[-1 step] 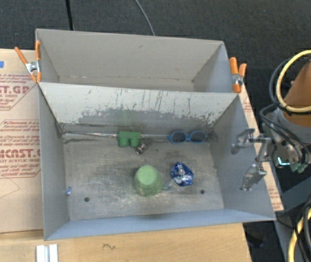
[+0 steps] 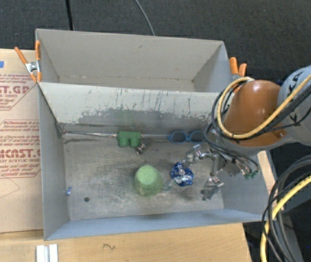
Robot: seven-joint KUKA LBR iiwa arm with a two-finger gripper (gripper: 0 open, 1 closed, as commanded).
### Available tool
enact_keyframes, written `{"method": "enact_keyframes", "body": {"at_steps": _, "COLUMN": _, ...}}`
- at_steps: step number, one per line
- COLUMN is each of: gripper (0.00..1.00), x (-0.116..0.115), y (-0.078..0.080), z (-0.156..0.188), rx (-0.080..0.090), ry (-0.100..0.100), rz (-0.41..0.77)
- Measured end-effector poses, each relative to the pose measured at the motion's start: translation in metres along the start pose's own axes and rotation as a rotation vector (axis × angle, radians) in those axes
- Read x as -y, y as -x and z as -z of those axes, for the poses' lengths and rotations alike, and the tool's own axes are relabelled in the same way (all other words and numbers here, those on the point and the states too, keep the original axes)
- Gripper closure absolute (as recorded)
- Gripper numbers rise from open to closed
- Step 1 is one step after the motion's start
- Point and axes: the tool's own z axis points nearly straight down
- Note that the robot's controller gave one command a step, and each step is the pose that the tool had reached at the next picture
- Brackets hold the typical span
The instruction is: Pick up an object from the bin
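Observation:
My gripper (image 2: pixel 205 172) is low in the right part of the bin, its two metal fingers spread apart, and I see nothing between them. Just left of the fingers lies a small crumpled blue and white thing (image 2: pixel 181 174), apart from them. Further left, a pale green round cup-like thing (image 2: pixel 147 180) rests on the bin floor, close beside the blue one.
Along the back of the floor a thin metal rod carries a green block (image 2: pixel 128 139), and a blue ring-shaped piece (image 2: pixel 180 137) lies to the right of it. A tiny blue scrap (image 2: pixel 68 190) sits near the left wall. The arm's orange cover and cables hang over the right rim.

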Motion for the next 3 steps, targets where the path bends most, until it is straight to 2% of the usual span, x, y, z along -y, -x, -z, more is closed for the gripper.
{"method": "enact_keyframes", "body": {"at_steps": 1, "gripper": 0.0, "x": -0.028, "y": 0.035, "z": -0.055, "rx": 0.008, "ry": -0.005, "rz": -0.12}}
{"method": "enact_keyframes", "body": {"at_steps": 2, "gripper": 0.0, "x": 0.013, "y": 0.038, "z": -0.049, "rx": 0.006, "ry": -0.005, "rz": -0.189}}
{"method": "enact_keyframes", "body": {"at_steps": 3, "gripper": 1.0, "x": 0.011, "y": 0.038, "z": -0.049, "rx": 0.004, "ry": -0.004, "rz": -0.186}}
